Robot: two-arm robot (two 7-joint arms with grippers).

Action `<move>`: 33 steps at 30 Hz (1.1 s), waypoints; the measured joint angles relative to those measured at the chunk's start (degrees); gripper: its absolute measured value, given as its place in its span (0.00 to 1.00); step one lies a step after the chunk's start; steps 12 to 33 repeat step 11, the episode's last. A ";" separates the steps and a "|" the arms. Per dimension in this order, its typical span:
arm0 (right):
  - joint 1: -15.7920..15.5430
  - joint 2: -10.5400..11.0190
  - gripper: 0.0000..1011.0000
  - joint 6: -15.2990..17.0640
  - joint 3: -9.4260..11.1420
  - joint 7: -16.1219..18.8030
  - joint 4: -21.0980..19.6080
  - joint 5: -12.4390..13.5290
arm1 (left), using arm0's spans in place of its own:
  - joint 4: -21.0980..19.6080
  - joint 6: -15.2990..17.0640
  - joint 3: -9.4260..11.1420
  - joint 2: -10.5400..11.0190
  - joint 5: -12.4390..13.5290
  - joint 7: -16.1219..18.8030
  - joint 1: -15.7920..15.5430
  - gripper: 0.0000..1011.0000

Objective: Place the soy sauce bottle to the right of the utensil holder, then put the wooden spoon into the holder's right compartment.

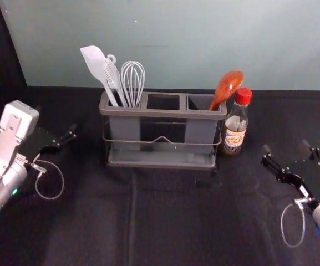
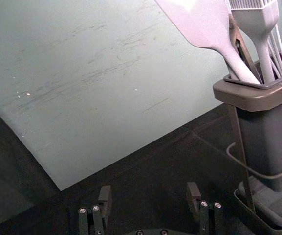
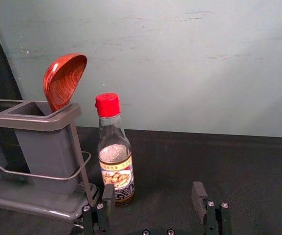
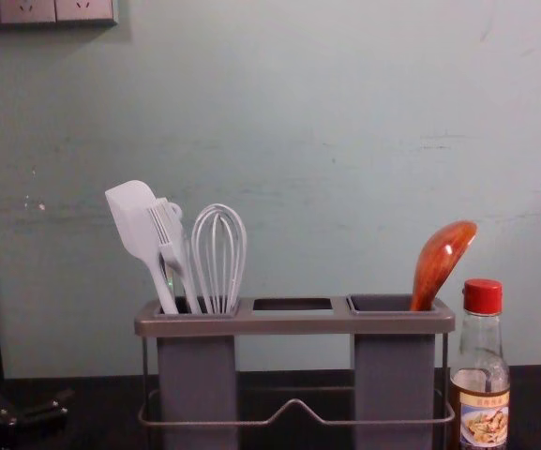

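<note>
The clear glass soy sauce bottle (image 1: 234,127) with its red cap (image 3: 107,105) stands upright on the black surface (image 1: 171,221), just to the right of the grey-brown utensil holder (image 1: 162,112); whether it touches the wire rail (image 4: 293,405) I cannot tell. The glossy reddish-brown wooden spoon (image 1: 226,88) sits bowl up in the holder's right compartment (image 1: 201,130), leaning right. The left end effector (image 2: 149,193), off to the left of the holder, is open and empty; the right end effector (image 3: 153,191), near and to the right of the bottle, is open and empty too. Both placements look done, so neither thing seems to need another hold. If the bottle did, expect stiff, smooth glass, slippery and breakable, with the liquid's weight low down: take it across the paper label (image 3: 117,174), not by the cap, and mind the tight room on the holder side. The spoon should be light and rigid, its polished curve apt to roll in a pinch; the narrow part just above the rim would be the place to grip, lifting straight so the handle does not drag the compartment.
</note>
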 joint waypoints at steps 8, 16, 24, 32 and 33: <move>0.00 0.00 0.99 0.00 0.00 0.00 0.00 0.00 | 0.00 0.00 0.00 0.00 0.00 0.00 0.00 0.99; 0.00 0.00 0.99 0.00 0.00 0.00 0.00 0.00 | 0.00 0.00 0.00 0.00 0.00 0.00 0.00 0.99; 0.00 0.00 0.99 0.00 0.00 0.00 0.00 0.00 | 0.00 0.00 0.00 0.00 0.00 0.00 0.00 0.99; 0.00 0.00 0.99 0.00 0.00 0.00 0.00 0.00 | 0.00 0.00 0.00 0.00 0.00 0.00 0.00 0.99; 0.00 0.00 0.99 0.00 0.00 0.00 0.00 0.00 | 0.00 0.00 0.00 0.00 0.00 0.00 0.00 0.99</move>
